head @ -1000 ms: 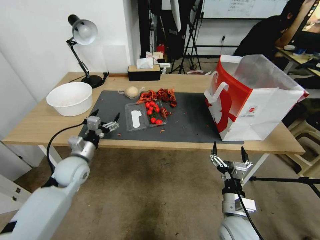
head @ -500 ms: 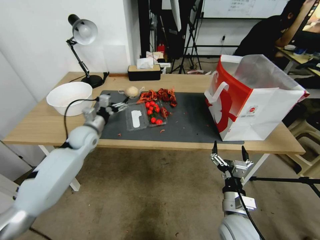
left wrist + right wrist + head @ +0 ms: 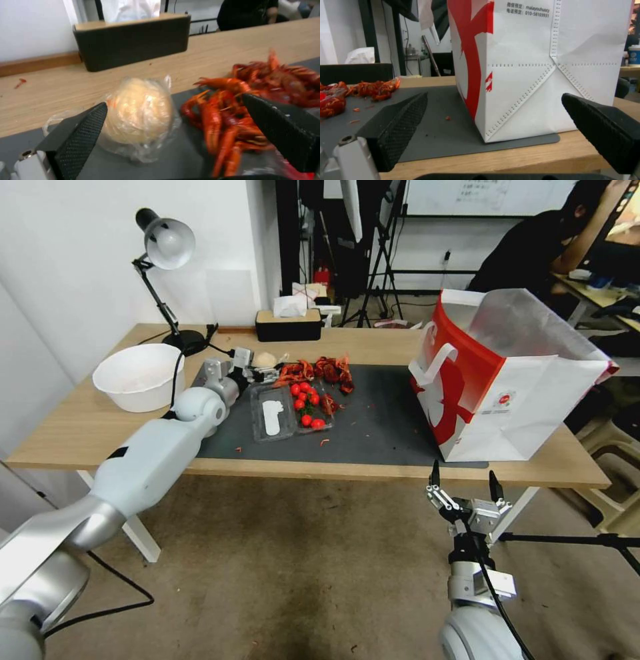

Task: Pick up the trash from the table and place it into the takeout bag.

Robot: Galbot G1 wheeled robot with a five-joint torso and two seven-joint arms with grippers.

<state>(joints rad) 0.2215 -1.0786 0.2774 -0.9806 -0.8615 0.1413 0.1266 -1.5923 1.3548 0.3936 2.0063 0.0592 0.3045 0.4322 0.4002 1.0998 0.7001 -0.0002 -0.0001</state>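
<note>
Wall (image 3: 60, 260): white | Floor (image 3: 300, 567): brown, stained | Desk lamp (image 3: 165, 243): far-left corner | Tripod (image 3: 383, 253): dark, behind | Whiteboard (image 3: 487, 197): rear wall

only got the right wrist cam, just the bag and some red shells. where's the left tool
Observer: The left tool is over the back of the dark mat, open, at a beige wad in clear plastic.
Operator: gripping it?
Observer: No. In the left wrist view one finger sits beside the wad and the other is over the red crayfish shells. I cannot tell whether either one touches.
Operator: bag open up top
Observer: Yes, the takeout bag stands upright with its mouth open. The right tool is held open just above table height in front of it.
</note>
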